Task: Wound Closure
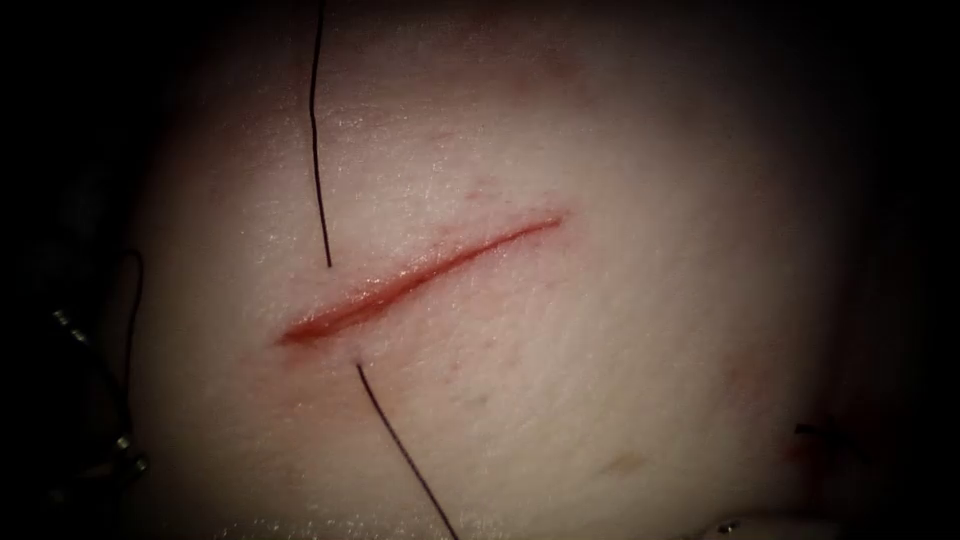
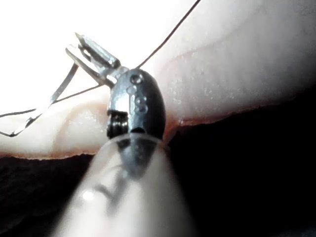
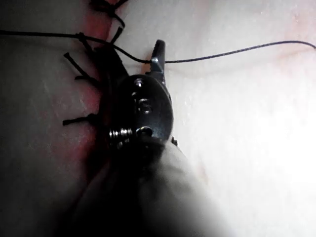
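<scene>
The tissue bears a slanting red cut. Dark thread comes down from the top, enters the tissue just above the cut and comes out just below it, then runs down as thread. My left tool has its jaws shut on the curved needle near one end. The needle is free of the tissue, off its left edge, with thread trailing from the jaws. My right tool has its jaws open at the thread, low over the tissue.
Several cut ends of thread from earlier stitches stick up beside the right tool, on reddened tissue. A thread loop hangs at the tissue's dark left edge, near metal parts of the left tool. Dark thread ends lie at the lower right.
</scene>
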`<state>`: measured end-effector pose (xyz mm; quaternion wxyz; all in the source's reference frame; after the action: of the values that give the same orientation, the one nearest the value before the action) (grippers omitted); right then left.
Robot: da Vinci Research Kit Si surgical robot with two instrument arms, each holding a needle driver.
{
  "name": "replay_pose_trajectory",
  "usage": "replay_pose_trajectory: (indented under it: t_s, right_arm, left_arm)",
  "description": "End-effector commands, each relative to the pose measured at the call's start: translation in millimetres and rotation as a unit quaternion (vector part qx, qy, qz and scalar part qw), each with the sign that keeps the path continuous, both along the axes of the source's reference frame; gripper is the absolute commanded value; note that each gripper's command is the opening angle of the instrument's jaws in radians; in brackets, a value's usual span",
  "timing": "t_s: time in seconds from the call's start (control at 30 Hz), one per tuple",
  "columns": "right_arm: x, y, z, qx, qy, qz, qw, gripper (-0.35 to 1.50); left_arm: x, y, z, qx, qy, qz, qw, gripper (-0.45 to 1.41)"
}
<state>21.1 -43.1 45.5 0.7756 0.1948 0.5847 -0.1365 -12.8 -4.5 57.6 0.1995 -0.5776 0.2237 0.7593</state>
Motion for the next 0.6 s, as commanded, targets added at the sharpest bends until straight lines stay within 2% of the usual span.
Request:
replay_pose_trajectory:
  t_s: [0.03, 0.17, 0.3, 0.6]
  right_arm:
    - [0.1, 1.3, 0.2, -0.008, 0.004, 0.024, 1.0, 1.46]
    - [-0.1, 5.7, -0.5, -0.031, 0.04, 0.082, 0.995, 1.45]
    - [0.2, 8.6, -0.7, -0.043, 0.063, 0.132, 0.988, 1.46]
    - [2.4, 11.7, 0.9, -0.057, 0.05, 0.148, 0.986, 1.45]
  left_arm:
    - [-0.7, -0.7, 0.6, 0.002, -0.001, 0.001, 1.0, -0.45]
    - [-0.7, -0.8, 0.6, 0.002, -0.001, 0.001, 1.0, -0.45]
    - [-0.6, -0.9, 0.6, 0.002, -0.001, 0.002, 1.0, -0.45]
    - [-0.3, -1.0, 0.6, 0.002, -0.002, 0.004, 1.0, -0.45]
